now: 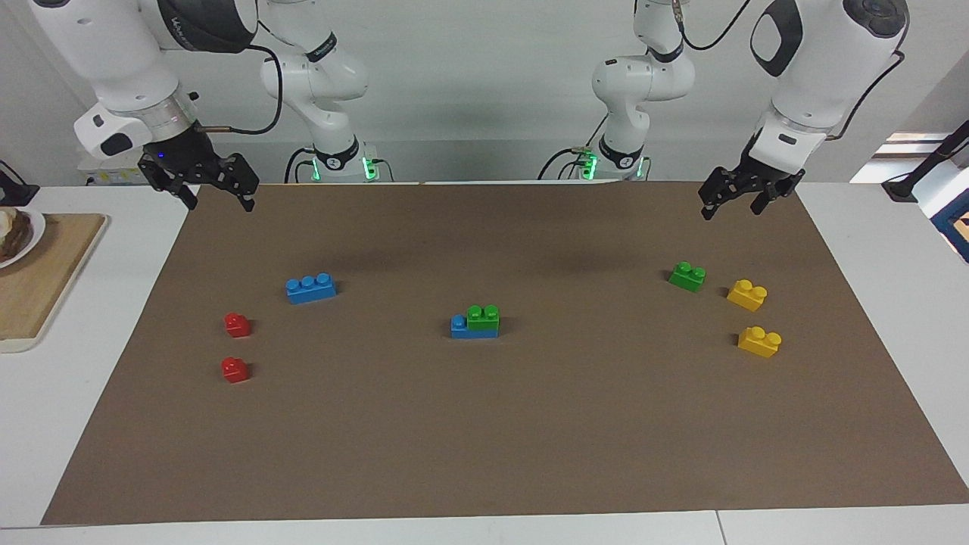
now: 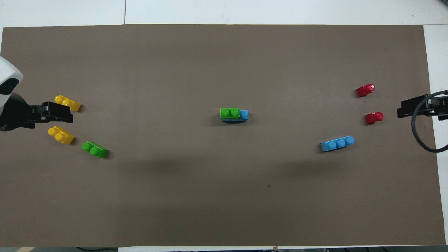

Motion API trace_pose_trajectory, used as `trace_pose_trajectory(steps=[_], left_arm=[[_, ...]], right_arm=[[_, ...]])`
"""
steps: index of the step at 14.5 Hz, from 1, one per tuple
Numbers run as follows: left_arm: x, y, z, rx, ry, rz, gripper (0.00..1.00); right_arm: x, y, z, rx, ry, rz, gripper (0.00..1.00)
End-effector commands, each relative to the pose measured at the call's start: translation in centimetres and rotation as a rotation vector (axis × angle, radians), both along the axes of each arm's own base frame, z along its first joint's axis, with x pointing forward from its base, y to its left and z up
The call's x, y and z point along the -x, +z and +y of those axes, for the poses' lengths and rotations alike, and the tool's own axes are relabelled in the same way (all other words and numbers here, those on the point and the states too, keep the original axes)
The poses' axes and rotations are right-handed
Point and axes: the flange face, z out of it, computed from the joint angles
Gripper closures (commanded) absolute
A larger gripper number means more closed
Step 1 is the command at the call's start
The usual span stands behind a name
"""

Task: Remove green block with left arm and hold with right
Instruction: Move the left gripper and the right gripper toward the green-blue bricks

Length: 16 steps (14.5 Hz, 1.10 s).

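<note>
A green block [image 1: 483, 316] with two studs sits stacked on a blue brick [image 1: 459, 327] at the middle of the brown mat [image 1: 484, 439]; the overhead view shows the block [image 2: 229, 112] and the brick [image 2: 244, 114] too. A second green block [image 1: 687, 276] lies loose toward the left arm's end, also seen in the overhead view [image 2: 95, 149]. My left gripper [image 1: 733, 210] is open and empty, raised over the left arm's end of the mat [image 2: 66, 112]. My right gripper [image 1: 218, 203] is open and empty, raised over the right arm's end [image 2: 402, 111].
Two yellow bricks [image 1: 747, 294] [image 1: 759, 341] lie beside the loose green block. A loose blue three-stud brick [image 1: 311, 288] and two red bricks [image 1: 237, 325] [image 1: 235, 369] lie toward the right arm's end. A wooden board [image 1: 45, 272] with a plate is off the mat there.
</note>
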Motion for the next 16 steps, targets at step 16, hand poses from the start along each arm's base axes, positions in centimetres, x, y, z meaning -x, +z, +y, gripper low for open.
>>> trace_pose_trajectory(steps=[16], left_arm=[[0.6,0.2,-0.1,0.018,0.007,-0.009,0.0]], right_arm=[[-0.1,-1.9,3.3,-0.041,-0.588,0.009,0.01]])
